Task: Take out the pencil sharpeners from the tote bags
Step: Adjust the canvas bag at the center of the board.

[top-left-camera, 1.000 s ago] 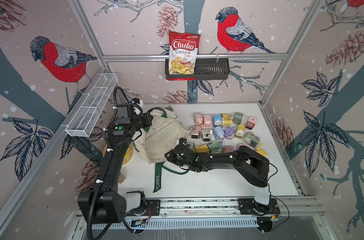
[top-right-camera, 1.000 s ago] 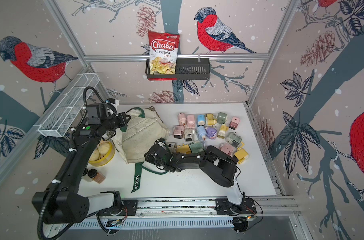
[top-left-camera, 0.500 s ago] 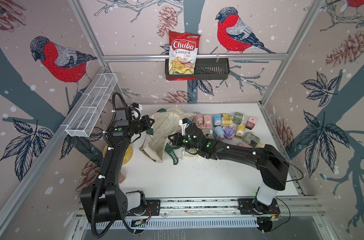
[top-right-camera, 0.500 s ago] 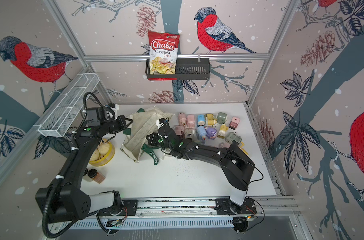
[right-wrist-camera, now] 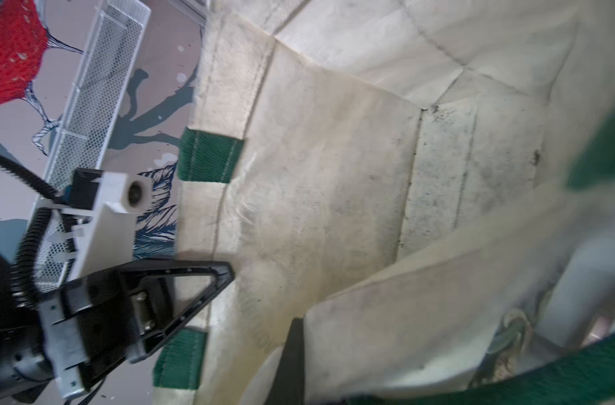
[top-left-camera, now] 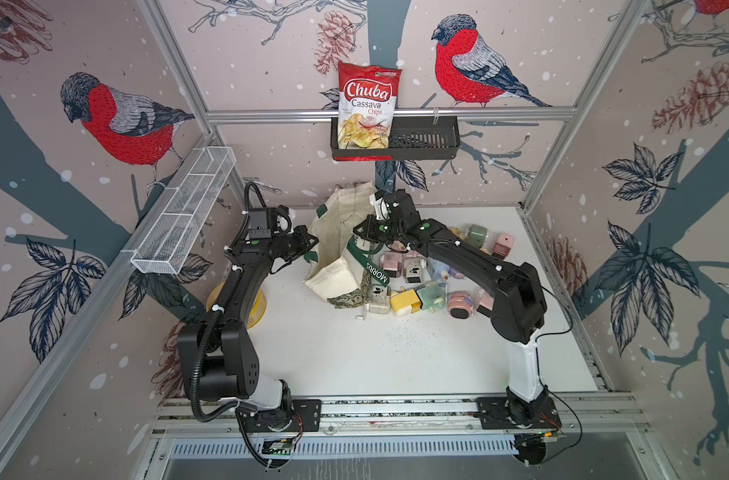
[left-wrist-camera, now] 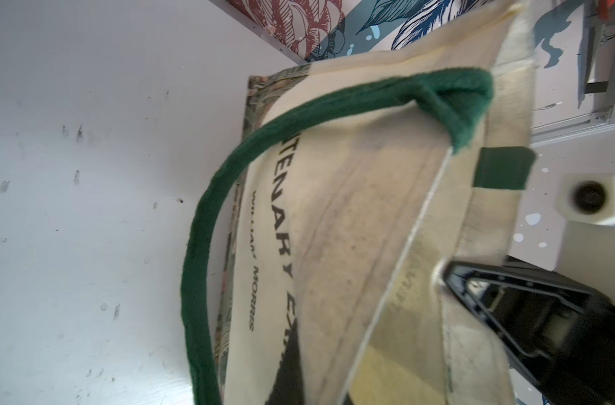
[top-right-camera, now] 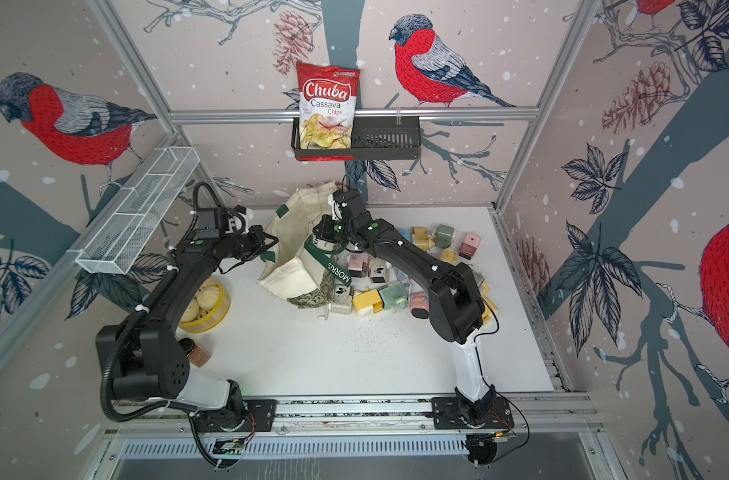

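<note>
You have the tote bag (top-left-camera: 338,237) held up at the far middle of the table (top-left-camera: 354,357). Its mouth is stretched between both arms and its leaf-patterned base hangs down to the tabletop.

Your left gripper (top-left-camera: 313,242) is pinched tight on the bag's left rim. The right wrist view shows that pinch plainly: the black fingers (right-wrist-camera: 222,271) are closed on the cream hem between two green tabs.

Your right gripper (top-left-camera: 358,232) is closed at the bag's right rim, where the green handle (top-left-camera: 373,270) lettered MORRIS drops away. Its own wrist camera shows blurred canvas and strap up close. That same view looks into the bag at stained, creased inner canvas.

The left wrist view gives you the outside face instead, with dark lettering and the other handle (left-wrist-camera: 197,252) looping across it.

Only the top views show the pencil sharpeners (top-left-camera: 402,302). They lie out on the table in a loose cluster right of the bag, the nearest just beside its base.

In a top view the yellow bowl (top-right-camera: 205,307) of pale discs sits at the left, beside your left arm.
</note>
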Robot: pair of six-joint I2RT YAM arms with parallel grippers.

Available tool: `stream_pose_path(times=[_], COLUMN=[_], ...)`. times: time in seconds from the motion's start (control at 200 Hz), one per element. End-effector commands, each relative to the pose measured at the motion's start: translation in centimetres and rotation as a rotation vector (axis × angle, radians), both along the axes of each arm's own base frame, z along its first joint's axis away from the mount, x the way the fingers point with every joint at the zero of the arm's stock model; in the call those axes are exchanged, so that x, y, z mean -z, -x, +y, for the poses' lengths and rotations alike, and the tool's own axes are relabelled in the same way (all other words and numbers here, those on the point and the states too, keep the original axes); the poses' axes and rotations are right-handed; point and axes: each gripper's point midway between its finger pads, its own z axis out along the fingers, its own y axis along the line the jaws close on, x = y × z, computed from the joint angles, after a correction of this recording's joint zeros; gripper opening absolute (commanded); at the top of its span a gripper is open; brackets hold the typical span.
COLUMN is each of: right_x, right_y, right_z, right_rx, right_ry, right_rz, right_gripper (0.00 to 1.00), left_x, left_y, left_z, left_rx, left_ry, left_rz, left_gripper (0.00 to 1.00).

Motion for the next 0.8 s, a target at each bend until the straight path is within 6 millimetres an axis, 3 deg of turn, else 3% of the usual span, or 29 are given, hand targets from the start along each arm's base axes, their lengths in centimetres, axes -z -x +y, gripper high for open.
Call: stream_pose_path(times=[0.0,0.105,0.35,0.445,0.465,0.495,0.57,0.69,0.796], right_x=[0.4,1.5,3.0,2.0,1.7,1.3,0.2,-1.5,-3.1], right_y=[0.4,-0.6,-0.7,-0.6,-0.5,-0.4,-0.2,0.1,0.5], right_z=[0.3,-0.2,-0.7,-0.7,-0.7,-0.7,-1.0,-2.5,-4.6], right_rx=[-0.066,-0.047,-0.047,-0.058,-0.067,-0.076,-0.085,-0.065,-0.025], right_ry=[0.002,0.019,0.036,0.027,0.025,0.025,0.035,0.082,0.131], right_rz=[0.023,0.05,0.072,0.043,0.031,0.018,-0.022,-0.106,-0.185], right_gripper=[0.0,0.0,0.03,0.24,0.31,0.4,0.57,0.74,0.81], left_x=[-1.3,-0.1,-0.4,-1.8,-2.2,-2.9,-4.8,-8.2,-11.5], left_y=[-1.2,-2.0,-2.7,-2.2,-2.0,-1.7,-0.9,0.8,2.7], left_z=[-0.2,-0.3,-0.4,-0.2,-0.3,-0.2,0.1,1.4,3.4], left_rx=[0.0,0.008,0.045,0.056,0.06,0.064,0.067,0.022,-0.094], left_ry=[0.018,0.025,-0.004,-0.031,-0.036,-0.046,-0.069,-0.11,-0.183], left_rz=[-0.048,-0.016,-0.03,-0.075,-0.088,-0.111,-0.172,-0.293,-0.447], left_gripper=[0.0,0.03,0.33,0.48,0.59,0.67,0.74,0.85,0.93])
